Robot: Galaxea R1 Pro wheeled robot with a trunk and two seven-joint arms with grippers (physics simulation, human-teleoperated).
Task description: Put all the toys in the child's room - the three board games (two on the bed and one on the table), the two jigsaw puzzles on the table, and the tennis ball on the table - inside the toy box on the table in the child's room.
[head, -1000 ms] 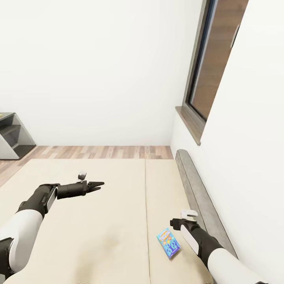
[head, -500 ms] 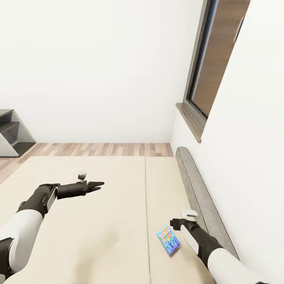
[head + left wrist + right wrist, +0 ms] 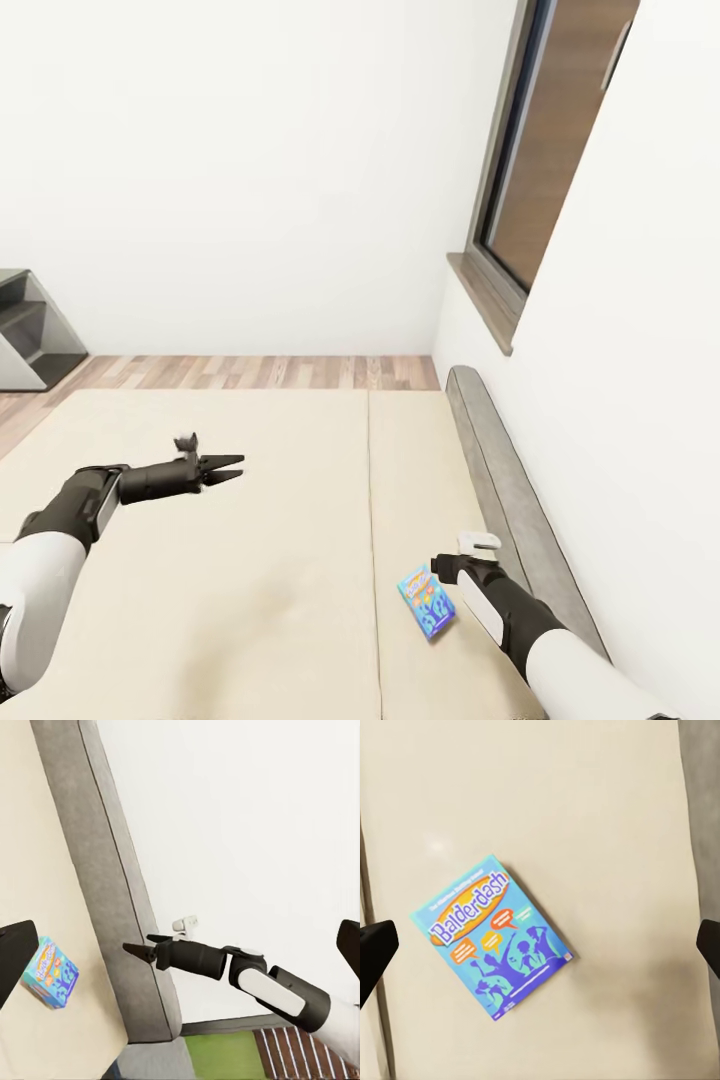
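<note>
Low and right of centre in the head view, shows the bright blue board game (image 3: 428, 602) lying flat and cover-up on the beige mattress of the bed (image 3: 250, 540), near the grey headboard (image 3: 500, 470) but apart from it. Places the right gripper (image 3: 442, 567) just beside the box, over its far right edge, not touching. From the right wrist view, looks straight down on the same box, turned askew, title reading "Balderdash", with the two dark fingertips at the far left and far right edges of the frame: jaws spread wide, holding nothing. At middle left of the head view, shows the left gripper (image 3: 228, 466) held out over bare mattress, well apart from the box; in the left wrist view, has its fingertips at opposite edges of the frame, so likewise parted and empty. Across the upper part of the head view, shows white wall, a strip of wood plank floor (image 3: 250, 372) beyond the bed, and a dark-framed window (image 3: 530, 180) at upper right. Reads as the step of fetching a board game from the bed, with the grasp not yet made. Next calls for lowering the right gripper, turning it to match the box's slant and catching one thin edge, given a flat box on soft mattress offering little to pinch; risks pushing it away.
</note>
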